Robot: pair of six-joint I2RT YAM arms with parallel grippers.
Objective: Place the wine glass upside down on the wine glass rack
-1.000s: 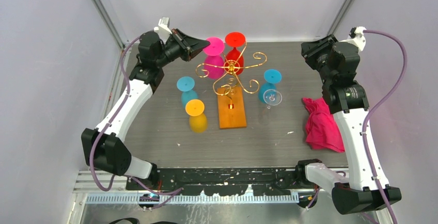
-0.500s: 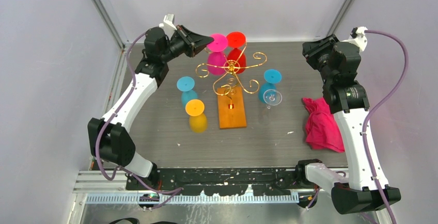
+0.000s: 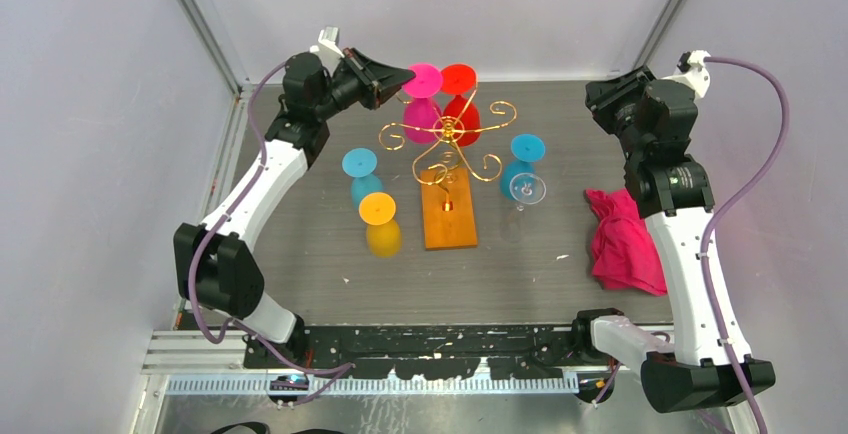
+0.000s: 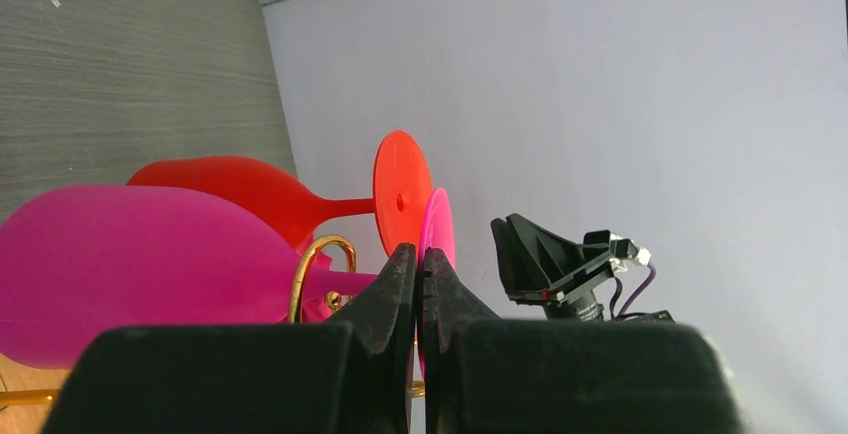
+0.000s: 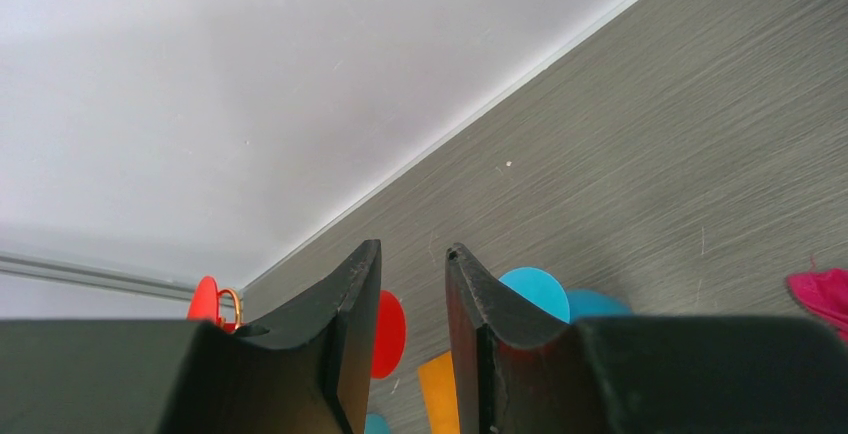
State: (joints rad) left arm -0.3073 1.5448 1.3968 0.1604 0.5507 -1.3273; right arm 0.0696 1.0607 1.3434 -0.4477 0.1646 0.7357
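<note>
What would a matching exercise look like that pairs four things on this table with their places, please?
Things:
1. pink wine glass
2. yellow wine glass
3. pink cloth
4. clear wine glass

Places:
a. just left of the wooden base
b. farthest right of all
c. at the gold rack beside the red glass, foot in the shut left tool
d. right of the base, next to a blue glass

Pairs: 1-c, 2-a, 3-b, 4-d

Table (image 3: 530, 269) w/ rack (image 3: 449, 218), glasses (image 3: 381, 226), cloth (image 3: 625, 246)
</note>
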